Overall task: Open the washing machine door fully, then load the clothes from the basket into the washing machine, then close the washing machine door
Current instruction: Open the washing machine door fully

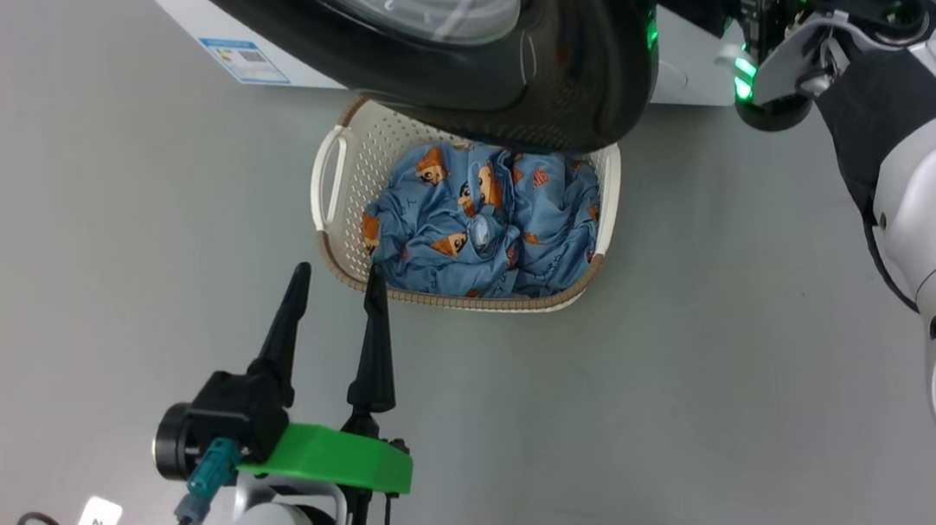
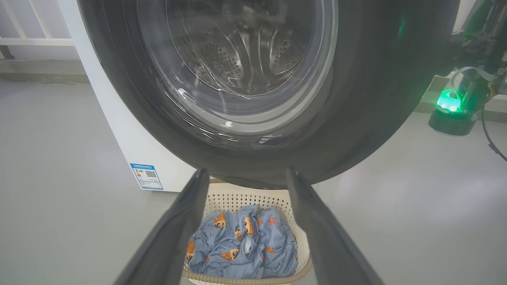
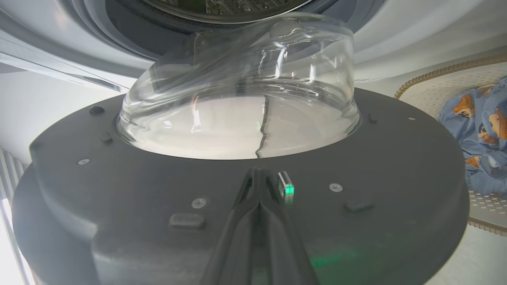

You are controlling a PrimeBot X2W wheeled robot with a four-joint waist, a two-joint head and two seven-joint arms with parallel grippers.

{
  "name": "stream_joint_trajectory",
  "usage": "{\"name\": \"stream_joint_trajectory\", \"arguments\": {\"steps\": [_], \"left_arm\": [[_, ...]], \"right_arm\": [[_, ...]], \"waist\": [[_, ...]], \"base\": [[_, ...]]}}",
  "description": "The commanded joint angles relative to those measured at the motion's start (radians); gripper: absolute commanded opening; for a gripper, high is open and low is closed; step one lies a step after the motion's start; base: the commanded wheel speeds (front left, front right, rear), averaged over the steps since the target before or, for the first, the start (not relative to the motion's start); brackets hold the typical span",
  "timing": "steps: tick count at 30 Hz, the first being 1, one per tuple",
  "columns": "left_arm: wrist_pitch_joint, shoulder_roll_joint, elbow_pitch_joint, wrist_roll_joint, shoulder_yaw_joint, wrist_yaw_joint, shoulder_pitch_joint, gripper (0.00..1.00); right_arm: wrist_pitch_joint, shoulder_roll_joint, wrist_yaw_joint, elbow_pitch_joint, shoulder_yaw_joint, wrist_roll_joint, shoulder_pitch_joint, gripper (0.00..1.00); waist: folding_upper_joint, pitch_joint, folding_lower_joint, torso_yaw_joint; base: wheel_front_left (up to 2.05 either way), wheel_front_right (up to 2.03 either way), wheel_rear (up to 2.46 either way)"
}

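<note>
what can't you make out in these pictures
- Head view: the washing machine door hides the basket's far end and some of the clothes.
- Right wrist view: whether the shut right gripper touches the door is unclear.
- Head view: the blue label's print is too small to read.
- Head view: the top edge cuts off the washing machine.

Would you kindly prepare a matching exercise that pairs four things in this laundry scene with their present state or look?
Things:
1. left gripper
2. right gripper
3. clothes
4. washing machine door

States:
A. lying in the basket
B. jaws shut
C. black ring around clear glass
D. jaws apart

Pairs: 1-D, 2-B, 3-A, 4-C.
</note>
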Motion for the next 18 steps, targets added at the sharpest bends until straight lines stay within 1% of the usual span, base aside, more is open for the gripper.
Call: {"name": "stream_joint_trajectory", "arguments": {"steps": [1, 10, 18], "left_arm": [[-0.006, 0.026, -0.016, 0.01, 0.037, -0.004, 0.014, 1.0], [-0.006, 0.026, -0.009, 0.018, 0.035, -0.008, 0.03, 1.0], [-0.006, 0.026, -0.008, 0.025, 0.035, -0.008, 0.039, 1.0]], "right_arm": [[0.021, 0.04, 0.002, -0.023, 0.021, 0.012, 0.025, 0.0], [0.065, 0.04, 0.002, -0.043, 0.117, 0.112, 0.08, 0.0], [0.069, 0.04, 0.002, -0.069, 0.218, 0.208, 0.118, 0.0]], "waist": [[0.0, -0.012, 0.0, -0.002], [0.0, -0.047, 0.0, -0.004], [0.0, -0.063, 0.0, -0.006]], "base": [[0.0, 0.0, 0.0], [0.0, 0.0, 0.0], [0.0, 0.0, 0.0]]}}
